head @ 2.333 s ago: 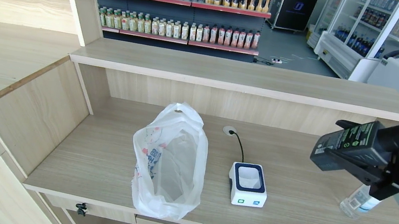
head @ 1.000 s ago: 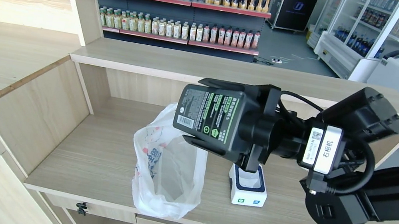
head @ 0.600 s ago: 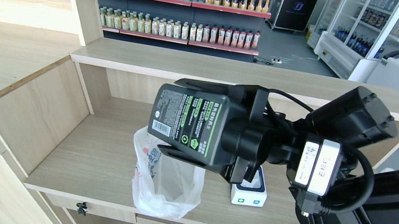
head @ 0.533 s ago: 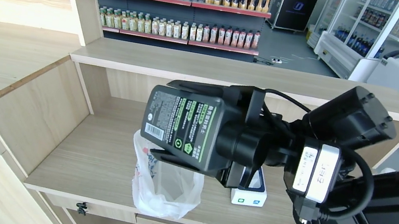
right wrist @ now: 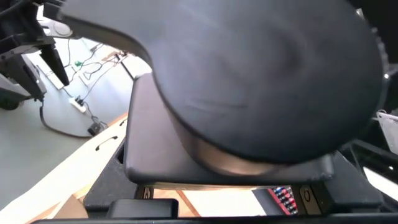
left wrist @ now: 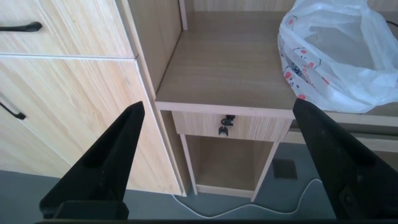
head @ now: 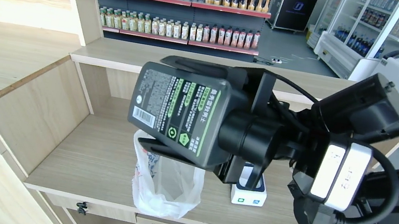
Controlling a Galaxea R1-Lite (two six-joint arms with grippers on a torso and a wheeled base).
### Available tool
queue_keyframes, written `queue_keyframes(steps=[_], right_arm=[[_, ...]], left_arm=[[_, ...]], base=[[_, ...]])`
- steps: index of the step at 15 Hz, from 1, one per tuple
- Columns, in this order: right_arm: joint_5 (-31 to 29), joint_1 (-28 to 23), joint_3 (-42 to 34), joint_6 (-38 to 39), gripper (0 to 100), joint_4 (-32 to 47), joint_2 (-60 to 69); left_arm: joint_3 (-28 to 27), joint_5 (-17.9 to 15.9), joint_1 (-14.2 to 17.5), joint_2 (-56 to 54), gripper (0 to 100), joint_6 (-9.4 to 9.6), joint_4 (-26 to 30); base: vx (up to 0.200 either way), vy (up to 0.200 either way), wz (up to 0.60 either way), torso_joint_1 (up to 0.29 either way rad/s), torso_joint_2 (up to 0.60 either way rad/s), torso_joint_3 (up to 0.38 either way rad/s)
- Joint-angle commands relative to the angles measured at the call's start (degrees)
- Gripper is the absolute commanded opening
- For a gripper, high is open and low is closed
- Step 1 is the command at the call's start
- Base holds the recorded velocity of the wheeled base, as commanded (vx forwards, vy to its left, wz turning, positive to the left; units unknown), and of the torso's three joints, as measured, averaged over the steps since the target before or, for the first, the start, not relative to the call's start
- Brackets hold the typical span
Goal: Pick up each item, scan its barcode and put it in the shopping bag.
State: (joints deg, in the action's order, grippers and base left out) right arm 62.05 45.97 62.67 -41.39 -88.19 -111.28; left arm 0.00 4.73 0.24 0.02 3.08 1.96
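Bottle (head: 185, 122), dark with a green label, lies on its side in the right claw (head: 162, 102), held in the air above the counter (head: 94, 159). The claw's two fingers (head: 191, 63) are closed against the bottle's flat sides, one above and one below. The barcode (head: 143, 116) sits at the free end and faces up and away from the counter.

The bag (head: 166, 187) stands on the counter at 6 o'clock of the bottle, its mouth open upward. The scanner (head: 248, 195) rests on the counter at 3 o'clock of the bag, just beside it and partly behind the claw.

The left claw (left wrist: 217, 162) is held nearly level, well above counter height and in front of the counter, at about 8 o'clock of the bag. It is spread wide and holds nothing.

Step in hand, as judged: bagging. The bottle is nearer the bag's mouth than the scanner's window, and its barcode is turned away from the scanner. Whether the scan registered cannot be told.

Next move, as judged: tip the bottle's free end down, lower it through the mouth, then release. The thin film may fold inward, so a centred entry matters.
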Motion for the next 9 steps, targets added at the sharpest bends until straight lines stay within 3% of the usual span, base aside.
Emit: queue_keyframes(steps=[1, 9], right_arm=[[0.0, 0.3, 0.1, -0.4, 0, 0.0, -0.3], [0.0, 1.5, 3.3, -2.8, 0, 0.0, -8.6]], left_arm=[[0.0, 0.0, 0.0, 0.0, 100, -0.01, 0.1], [0.0, 0.0, 0.0, 0.0, 100, -0.01, 0.1]], base=[[0.0, 0.0, 0.0, 0.0, 0.0, 0.0], [0.0, 0.0, 0.0, 0.0, 0.0, 0.0]])
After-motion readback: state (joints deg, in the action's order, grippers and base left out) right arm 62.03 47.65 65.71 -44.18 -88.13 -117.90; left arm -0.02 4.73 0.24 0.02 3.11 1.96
